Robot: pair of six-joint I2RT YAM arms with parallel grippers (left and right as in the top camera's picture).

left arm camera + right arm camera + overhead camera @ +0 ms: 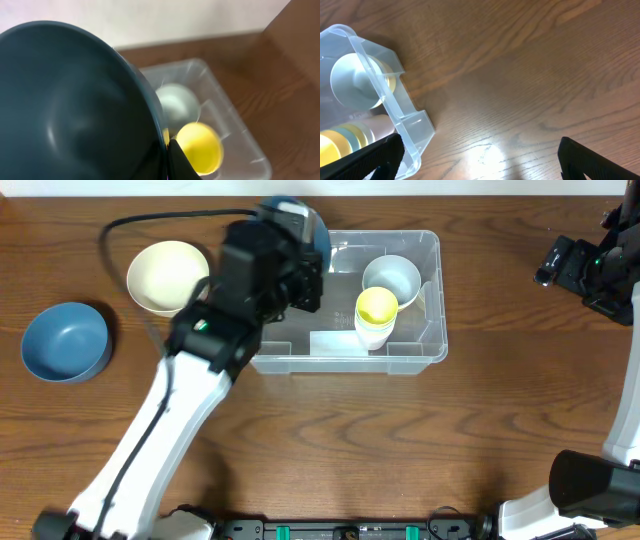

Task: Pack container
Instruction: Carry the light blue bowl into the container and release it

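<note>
At the far left of the desk (330, 450) a loose blue bowl (65, 340) lies waiting, and to its right, a little farther back, a cream bowl (168, 277) does too; neither is packed yet. Right of them the left hand (168, 157) is clamped on the rim of a dark blue bowl (65, 100), tilted steeply over the far left corner of the container (345, 365). The step in hand looks like setting this bowl inside. To do it well, the bowl should be levelled and lowered into the bare left half, clear of the rim, and let go only once it rests on the floor. Whether its lower edge is already below the rim is hard to tell, since the arm hides that corner. The container sits at the middle of the far side of the desk, mouth up, its long axis running left to right, with the whitish label (335, 343) on the near side. Its right half holds a pale bowl (391, 279) and, just nearer, a cup stack (377, 315) with a yellow top, so the incoming bowl should keep left of them. At the far right the right hand (480, 167) hangs wide apart and holds nothing, off the container's right end.
</note>
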